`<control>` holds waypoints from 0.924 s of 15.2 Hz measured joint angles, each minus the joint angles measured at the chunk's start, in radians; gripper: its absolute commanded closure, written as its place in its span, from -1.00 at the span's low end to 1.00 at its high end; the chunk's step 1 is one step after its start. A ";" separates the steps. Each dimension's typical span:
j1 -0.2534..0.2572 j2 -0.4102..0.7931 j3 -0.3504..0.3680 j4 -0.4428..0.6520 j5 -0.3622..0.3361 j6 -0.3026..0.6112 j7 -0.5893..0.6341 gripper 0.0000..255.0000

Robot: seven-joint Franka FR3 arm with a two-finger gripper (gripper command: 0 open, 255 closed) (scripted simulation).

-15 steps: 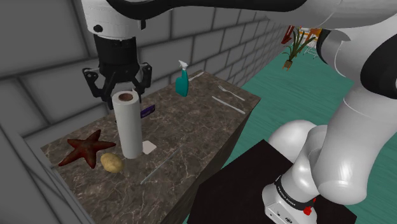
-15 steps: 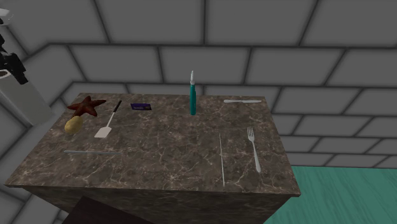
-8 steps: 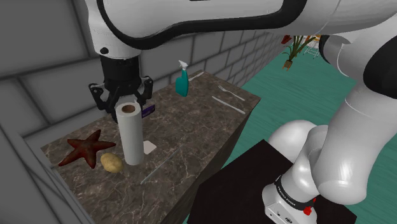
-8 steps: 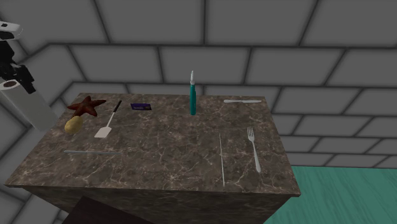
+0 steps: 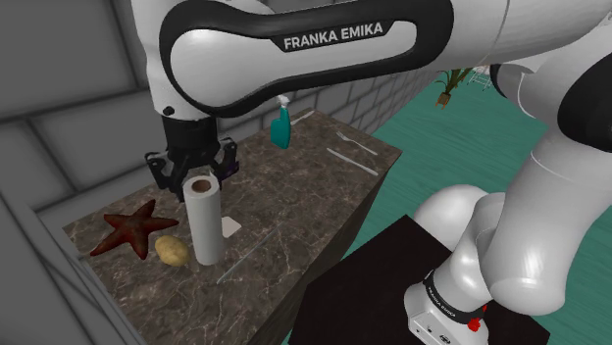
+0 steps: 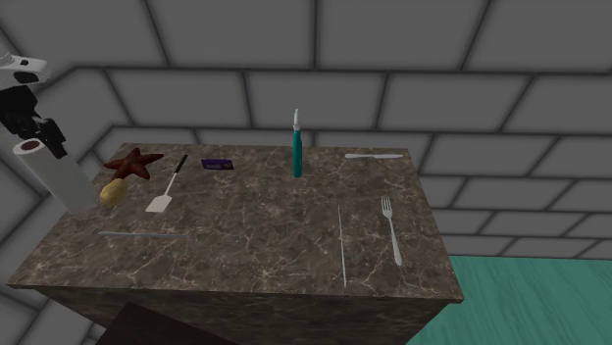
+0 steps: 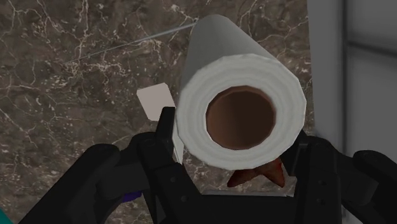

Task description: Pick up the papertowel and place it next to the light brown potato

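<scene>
Descent of paper towel roll toward potato

Carried lower and nearer to the potato over the last second, near upright in the shoulder view. Clamped at the top end by gripper, with one black finger on either side of the roll in the wrist view. Positioned just beside the light brown potato, on the side away from starfish, above or on dark marble counter; base contact not determinable. Judged close to completion: set-down confirmation, release and vertical retreat outstanding.
</scene>
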 measured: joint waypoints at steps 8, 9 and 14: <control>0.002 0.018 0.000 -0.085 -0.005 0.103 0.000 1.00; 0.002 0.024 -0.001 -0.092 -0.006 0.115 0.000 1.00; 0.002 0.039 -0.002 -0.139 -0.011 0.176 -0.001 1.00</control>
